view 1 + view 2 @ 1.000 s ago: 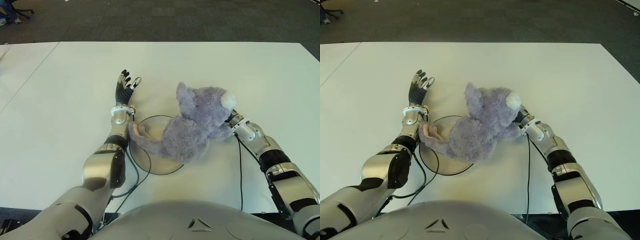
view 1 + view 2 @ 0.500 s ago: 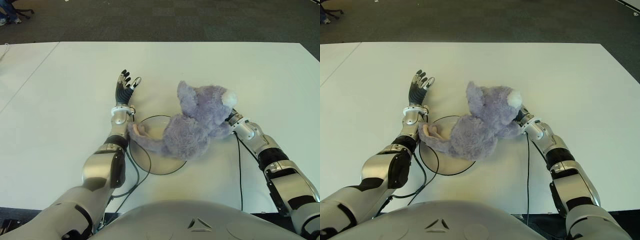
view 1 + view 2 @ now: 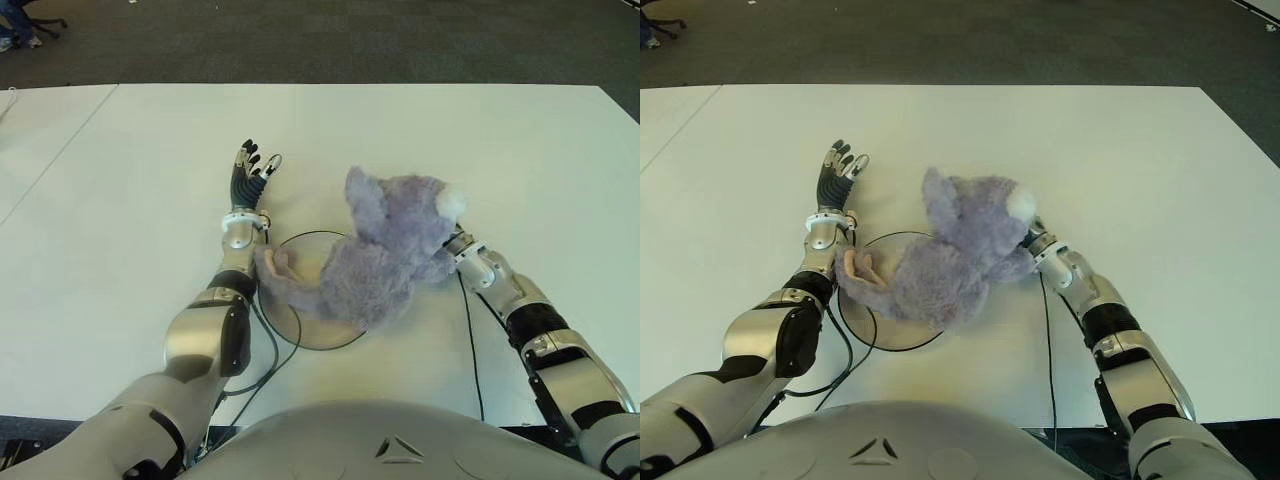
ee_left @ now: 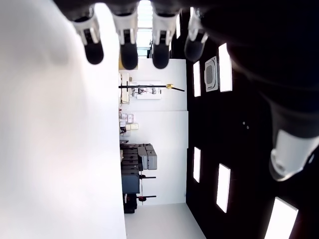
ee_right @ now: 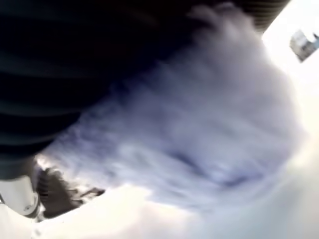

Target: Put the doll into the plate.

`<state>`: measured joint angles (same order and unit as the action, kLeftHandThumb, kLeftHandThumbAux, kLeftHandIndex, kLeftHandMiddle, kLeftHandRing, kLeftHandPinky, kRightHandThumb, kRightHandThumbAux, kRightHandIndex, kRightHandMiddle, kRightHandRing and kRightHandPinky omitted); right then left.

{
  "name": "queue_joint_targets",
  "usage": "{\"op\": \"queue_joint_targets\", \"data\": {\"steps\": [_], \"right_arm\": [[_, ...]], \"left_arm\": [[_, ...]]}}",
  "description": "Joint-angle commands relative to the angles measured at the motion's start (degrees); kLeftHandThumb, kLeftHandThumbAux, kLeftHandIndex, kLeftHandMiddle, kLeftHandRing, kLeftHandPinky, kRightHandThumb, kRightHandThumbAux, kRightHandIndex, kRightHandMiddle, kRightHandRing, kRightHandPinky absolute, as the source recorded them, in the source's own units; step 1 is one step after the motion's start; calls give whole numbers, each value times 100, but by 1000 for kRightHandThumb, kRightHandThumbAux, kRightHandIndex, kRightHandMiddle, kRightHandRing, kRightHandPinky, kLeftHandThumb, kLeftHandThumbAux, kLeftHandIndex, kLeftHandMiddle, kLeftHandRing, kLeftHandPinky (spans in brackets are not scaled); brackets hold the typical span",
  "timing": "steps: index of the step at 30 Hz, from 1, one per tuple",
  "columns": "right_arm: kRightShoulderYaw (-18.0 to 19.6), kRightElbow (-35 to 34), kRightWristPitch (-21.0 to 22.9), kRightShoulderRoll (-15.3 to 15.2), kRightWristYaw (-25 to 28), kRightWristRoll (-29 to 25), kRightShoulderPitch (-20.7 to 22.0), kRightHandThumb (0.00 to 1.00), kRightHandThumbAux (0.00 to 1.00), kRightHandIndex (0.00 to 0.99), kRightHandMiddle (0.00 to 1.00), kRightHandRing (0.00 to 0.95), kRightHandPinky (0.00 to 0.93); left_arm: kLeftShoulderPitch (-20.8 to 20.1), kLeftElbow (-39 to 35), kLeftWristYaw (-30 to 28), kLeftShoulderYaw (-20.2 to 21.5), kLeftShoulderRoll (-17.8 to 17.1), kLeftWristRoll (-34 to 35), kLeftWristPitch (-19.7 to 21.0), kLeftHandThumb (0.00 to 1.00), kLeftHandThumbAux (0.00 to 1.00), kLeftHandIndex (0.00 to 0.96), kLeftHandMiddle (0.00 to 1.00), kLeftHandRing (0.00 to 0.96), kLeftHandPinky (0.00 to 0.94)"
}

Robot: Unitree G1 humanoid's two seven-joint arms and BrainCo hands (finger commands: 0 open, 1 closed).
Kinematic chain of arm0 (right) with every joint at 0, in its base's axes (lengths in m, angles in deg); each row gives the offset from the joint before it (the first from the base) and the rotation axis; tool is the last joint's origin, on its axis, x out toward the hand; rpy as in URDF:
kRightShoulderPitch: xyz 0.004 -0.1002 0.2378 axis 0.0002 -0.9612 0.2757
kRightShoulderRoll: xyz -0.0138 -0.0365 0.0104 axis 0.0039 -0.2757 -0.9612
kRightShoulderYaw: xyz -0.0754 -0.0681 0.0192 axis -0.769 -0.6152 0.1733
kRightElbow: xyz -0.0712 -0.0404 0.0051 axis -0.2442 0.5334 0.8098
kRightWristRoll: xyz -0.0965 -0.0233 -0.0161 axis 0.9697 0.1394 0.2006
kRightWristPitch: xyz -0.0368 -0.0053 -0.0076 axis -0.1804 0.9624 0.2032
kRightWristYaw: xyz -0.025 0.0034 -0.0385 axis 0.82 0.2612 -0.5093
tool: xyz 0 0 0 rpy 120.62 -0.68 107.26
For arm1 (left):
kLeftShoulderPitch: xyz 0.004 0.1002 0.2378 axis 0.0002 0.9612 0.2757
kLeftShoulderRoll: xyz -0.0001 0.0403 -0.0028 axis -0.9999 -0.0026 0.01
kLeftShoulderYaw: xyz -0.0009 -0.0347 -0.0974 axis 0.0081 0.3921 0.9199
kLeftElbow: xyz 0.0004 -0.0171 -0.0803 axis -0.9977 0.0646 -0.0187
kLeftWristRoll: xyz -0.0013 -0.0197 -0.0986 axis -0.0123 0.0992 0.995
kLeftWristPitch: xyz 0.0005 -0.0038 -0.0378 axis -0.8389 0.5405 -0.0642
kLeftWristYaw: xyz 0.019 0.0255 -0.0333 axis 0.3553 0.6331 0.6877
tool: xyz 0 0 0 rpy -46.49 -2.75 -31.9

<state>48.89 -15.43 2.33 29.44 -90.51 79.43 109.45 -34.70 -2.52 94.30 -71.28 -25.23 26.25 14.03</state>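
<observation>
- Left eye view puts the doll (image 3: 385,250), a fuzzy grey-purple plush, just right of centre in your frame, slumped over the right part of the plate (image 3: 296,330).
- You can see the plate as a round disc with a dark rim, lying flat on the white table (image 3: 120,200) just below centre; its lower part stays bare, while the doll covers its upper right part.
- Look at the doll's head: it stands toward the upper right of the body, with a white patch at its right edge, and a pale pink paw pokes out at the plate's left rim, close by the left forearm.
- Your right hand (image 3: 452,243) shows right of centre, pressed into the doll's right flank; only its wrist and the silver forearm show, running to the lower right corner of the frame.
- Right wrist view gives you little more than blurred purple fur filling the frame right up against the camera, so the hand presses against the plush, though you cannot see the fingers themselves.
- Your left hand (image 3: 249,172) shows upper left of centre, above and to the left of the plate, fingers pointing toward the top of the frame, straight and relaxed, with nothing in them.
- Left wrist view confirms it for you: four fingertips (image 4: 128,52) stretched out in a row beside the white table surface, nothing between them.
- A dark cable (image 3: 467,330) runs along the table beside the right forearm.
</observation>
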Motion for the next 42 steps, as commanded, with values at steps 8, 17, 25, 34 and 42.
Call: {"op": "queue_joint_targets", "data": {"steps": [8,17,25,34,42], "right_arm": [[-516,161,-194,461,-596,622,176,231,611,0,0,0,0],[-538,85,-185,618,-696,528,181,309,620,56,140,252,345],[-447,-221,173,642,-302,323,52,497,622,186,333,485,648],[-363,-491,520,656,-102,281,-57,594,623,242,423,570,709],[-355,-530,592,642,150,163,-72,834,680,418,473,613,721]], "left_arm": [[1064,775,23,-123,324,-132,832,0,564,19,100,90,55],[1061,777,42,-105,339,-115,830,0,547,21,92,83,54],[1063,778,52,-115,351,-123,829,0,555,21,93,87,79],[1044,783,75,-111,356,-98,900,0,571,34,98,95,85],[1034,783,45,-85,365,-59,924,0,576,42,98,96,79]]}}
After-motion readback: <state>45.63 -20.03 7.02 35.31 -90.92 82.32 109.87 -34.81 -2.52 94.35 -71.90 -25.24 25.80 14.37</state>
